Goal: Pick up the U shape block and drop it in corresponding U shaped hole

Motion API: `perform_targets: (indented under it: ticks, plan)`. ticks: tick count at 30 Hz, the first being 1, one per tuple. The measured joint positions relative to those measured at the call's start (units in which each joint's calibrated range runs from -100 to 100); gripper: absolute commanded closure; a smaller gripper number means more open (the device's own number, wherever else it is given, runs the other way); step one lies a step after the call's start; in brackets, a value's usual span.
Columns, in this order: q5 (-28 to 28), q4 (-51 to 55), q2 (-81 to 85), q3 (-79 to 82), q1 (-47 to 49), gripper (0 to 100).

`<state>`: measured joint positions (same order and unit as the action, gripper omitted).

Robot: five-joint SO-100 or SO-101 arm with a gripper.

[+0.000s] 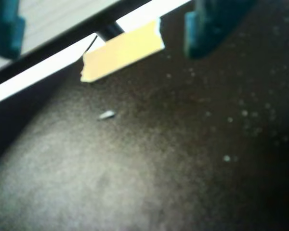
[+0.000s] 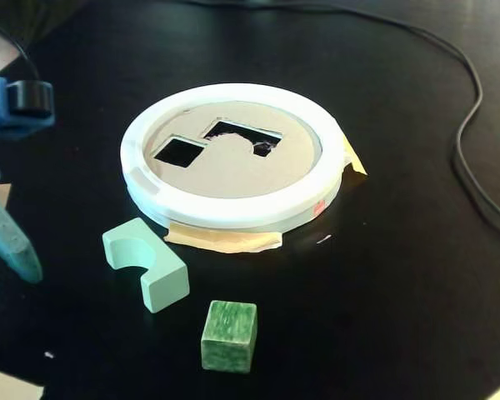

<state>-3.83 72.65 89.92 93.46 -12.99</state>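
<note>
Beside the white ring point(image 2: 233, 212), pale mint U-block point(image 2: 147, 265) lying untouched, pincer point(image 1: 106, 33) agape, empty.

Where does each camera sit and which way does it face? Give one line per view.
Wrist view: rides on the arm, looks down at the black table and a tape strip; the two teal fingers show at the top, apart and empty.
Fixed view: stands off the arm, looks down at an angle on the white sorter ring, U block and green cube; the gripper enters at left.
Shared: table and gripper only.
</note>
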Motion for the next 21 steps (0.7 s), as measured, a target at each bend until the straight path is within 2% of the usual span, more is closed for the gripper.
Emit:
perform_targets:
  ticks: [21]
  plan:
    - [0.00, 0.00, 0.00, 0.00, -0.20, 43]
